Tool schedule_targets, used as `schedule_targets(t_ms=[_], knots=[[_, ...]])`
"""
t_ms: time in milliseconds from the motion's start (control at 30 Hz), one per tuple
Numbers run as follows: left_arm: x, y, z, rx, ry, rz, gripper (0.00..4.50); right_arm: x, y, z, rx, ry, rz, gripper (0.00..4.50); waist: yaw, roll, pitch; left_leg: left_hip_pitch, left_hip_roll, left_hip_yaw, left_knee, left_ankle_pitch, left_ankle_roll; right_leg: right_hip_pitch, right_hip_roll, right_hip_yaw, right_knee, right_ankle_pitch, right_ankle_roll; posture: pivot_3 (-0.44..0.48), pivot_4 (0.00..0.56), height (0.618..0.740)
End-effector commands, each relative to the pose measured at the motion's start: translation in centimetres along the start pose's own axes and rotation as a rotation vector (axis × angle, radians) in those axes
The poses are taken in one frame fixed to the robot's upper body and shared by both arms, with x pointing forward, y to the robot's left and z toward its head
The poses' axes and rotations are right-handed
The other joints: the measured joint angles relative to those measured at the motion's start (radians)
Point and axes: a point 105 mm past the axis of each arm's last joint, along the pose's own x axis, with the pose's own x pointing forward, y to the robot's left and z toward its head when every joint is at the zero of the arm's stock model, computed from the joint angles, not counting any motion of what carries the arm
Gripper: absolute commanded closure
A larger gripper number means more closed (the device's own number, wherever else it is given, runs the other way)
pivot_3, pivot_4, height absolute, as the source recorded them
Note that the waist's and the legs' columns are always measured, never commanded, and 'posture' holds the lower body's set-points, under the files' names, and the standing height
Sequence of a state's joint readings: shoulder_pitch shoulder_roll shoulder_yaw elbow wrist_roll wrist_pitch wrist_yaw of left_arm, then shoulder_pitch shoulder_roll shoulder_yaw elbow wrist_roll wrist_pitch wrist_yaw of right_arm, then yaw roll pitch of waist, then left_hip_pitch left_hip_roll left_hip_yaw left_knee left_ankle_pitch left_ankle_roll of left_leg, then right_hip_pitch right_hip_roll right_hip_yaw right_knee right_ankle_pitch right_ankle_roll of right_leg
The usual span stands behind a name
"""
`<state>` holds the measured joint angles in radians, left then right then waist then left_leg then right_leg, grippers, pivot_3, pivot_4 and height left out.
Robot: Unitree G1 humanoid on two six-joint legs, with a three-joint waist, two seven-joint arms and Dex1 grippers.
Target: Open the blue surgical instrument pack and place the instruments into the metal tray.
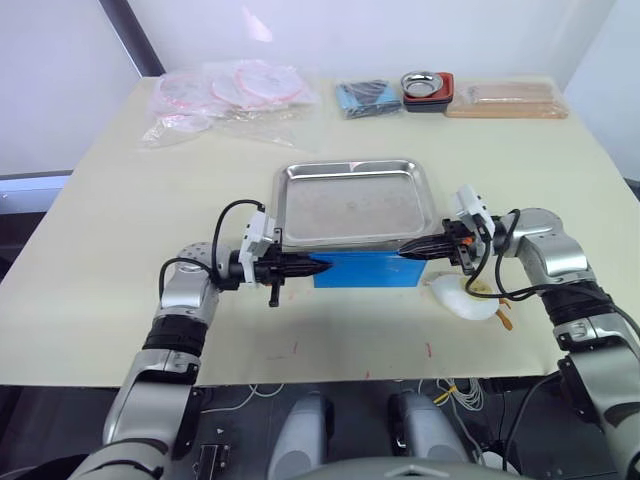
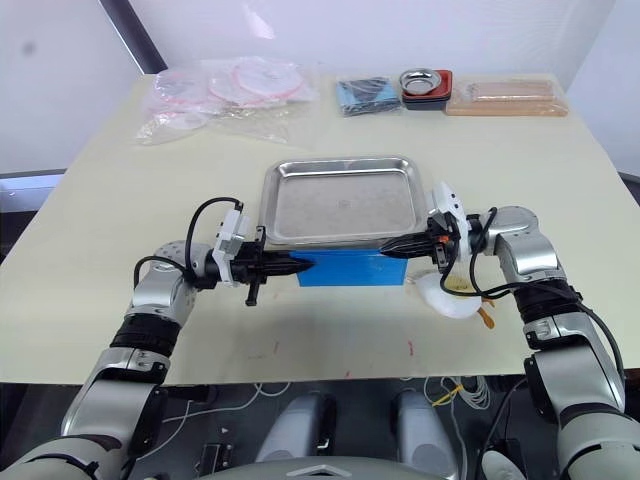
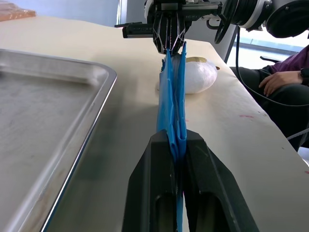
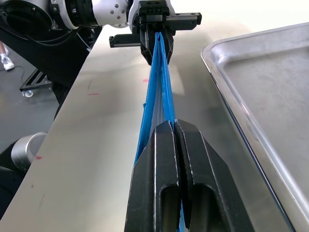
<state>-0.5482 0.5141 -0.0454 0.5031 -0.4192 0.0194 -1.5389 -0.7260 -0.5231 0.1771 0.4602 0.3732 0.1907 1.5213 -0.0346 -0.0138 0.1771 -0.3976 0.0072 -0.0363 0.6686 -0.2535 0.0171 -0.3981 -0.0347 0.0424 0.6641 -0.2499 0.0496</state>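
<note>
The blue surgical instrument pack (image 1: 368, 269) hangs edge-on between my two grippers, just in front of the metal tray (image 1: 352, 203). On the pack's left end my left gripper (image 1: 318, 266) is shut, its fingers (image 3: 159, 164) pinching the blue fabric (image 3: 173, 111). At the pack's right end my right gripper (image 1: 404, 251) is shut too, with its fingers (image 4: 166, 159) clamped on the fabric (image 4: 157, 82). The pack stays folded, stretched taut and upright above the table. The instruments are hidden. The tray holds nothing.
A white lump with an orange bit (image 1: 464, 297) lies on the table below my right gripper. At the far edge sit clear bags with pink rings (image 1: 235, 90), a dark blue bundle (image 1: 365, 97), a small metal bowl in a red-black dish (image 1: 428, 88) and a tan box (image 1: 508, 100).
</note>
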Motion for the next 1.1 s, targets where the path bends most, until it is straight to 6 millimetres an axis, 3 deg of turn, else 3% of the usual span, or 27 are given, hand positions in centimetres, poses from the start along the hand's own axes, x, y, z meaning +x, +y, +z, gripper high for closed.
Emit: schedule_targets(t_ms=[33, 67, 167, 233, 433, 567, 700, 1100], knots=[[-0.1, -0.2, 0.9, 0.038, -0.028, -0.017, 4.36, -0.3, -0.3, 0.5, -0.026, -0.005, -0.013, 4.5, 0.0, 0.0, 0.0, 0.0, 0.0, 0.0, 0.0, 0.0, 0.0, 0.0, 0.0, 0.0, 0.0, 0.0, 0.0, 0.0, 0.15, 0.74], [-0.2, -0.3, 0.9, 0.04, -0.026, -0.017, 4.36, -0.3, -0.4, 0.6, -0.029, -0.01, -0.025, 4.5, 0.0, 0.0, 0.0, 0.0, 0.0, 0.0, 0.0, 0.0, 0.0, 0.0, 0.0, 0.0, 0.0, 0.0, 0.0, 0.0, 0.15, 0.74], [-0.4, -0.7, 0.9, 0.053, -0.02, -0.006, 4.5, -1.1, -0.2, 1.3, -0.027, -0.037, -0.047, 3.67, -0.001, 0.0, 0.0, 0.0, 0.0, 0.0, 0.0, 0.0, 0.0, 0.0, 0.0, 0.0, 0.0, 0.0, 0.0, 0.0, 0.15, 0.74], [-0.5, -1.0, 1.0, 0.058, -0.02, -0.004, 4.5, -1.6, -0.3, 1.7, -0.022, -0.059, -0.072, 2.62, 0.0, 0.0, 0.0, 0.0, 0.001, 0.0, 0.0, 0.0, 0.0, 0.0, 0.0, 0.0, 0.0, 0.0, 0.0, 0.0, 0.15, 0.74], [-0.7, -1.7, 1.3, 0.073, -0.014, 0.012, 4.5, -4.3, 0.2, 1.4, 0.005, -0.049, -0.161, 0.02, 0.003, 0.0, 0.0, -0.001, 0.001, -0.001, 0.0, 0.0, 0.0, 0.0, -0.001, 0.0, -0.001, 0.0, 0.0, 0.0, 0.15, 0.74], [-0.9, -1.9, 1.1, 0.076, 0.007, 0.016, 4.5, -6.9, 0.3, 0.0, -0.004, 0.007, -0.272, 0.02, 0.003, 0.001, 0.0, -0.001, 0.001, -0.001, 0.0, 0.0, 0.0, 0.0, -0.001, -0.001, 0.0, 0.0, 0.0, 0.0, 0.15, 0.74], [-1.0, -2.0, 1.1, 0.077, 0.013, 0.01, 4.5, -8.9, 1.7, -2.3, 0.054, 0.104, -0.288, 0.02, 0.004, 0.001, 0.0, -0.001, 0.001, 0.0, 0.0, 0.0, 0.0, 0.0, -0.001, 0.0, -0.001, 0.0, 0.0, 0.0, 0.15, 0.74], [-1.0, -1.9, 1.1, 0.075, 0.025, -0.006, 4.5, -11.0, 4.7, -5.6, 0.167, 0.186, -0.365, 0.02, 0.002, 0.001, 0.001, 0.0, 0.001, 0.001, 0.0, 0.0, 0.0, 0.0, 0.0, 0.0, -0.001, 0.0, 0.0, 0.0, 0.15, 0.74]])
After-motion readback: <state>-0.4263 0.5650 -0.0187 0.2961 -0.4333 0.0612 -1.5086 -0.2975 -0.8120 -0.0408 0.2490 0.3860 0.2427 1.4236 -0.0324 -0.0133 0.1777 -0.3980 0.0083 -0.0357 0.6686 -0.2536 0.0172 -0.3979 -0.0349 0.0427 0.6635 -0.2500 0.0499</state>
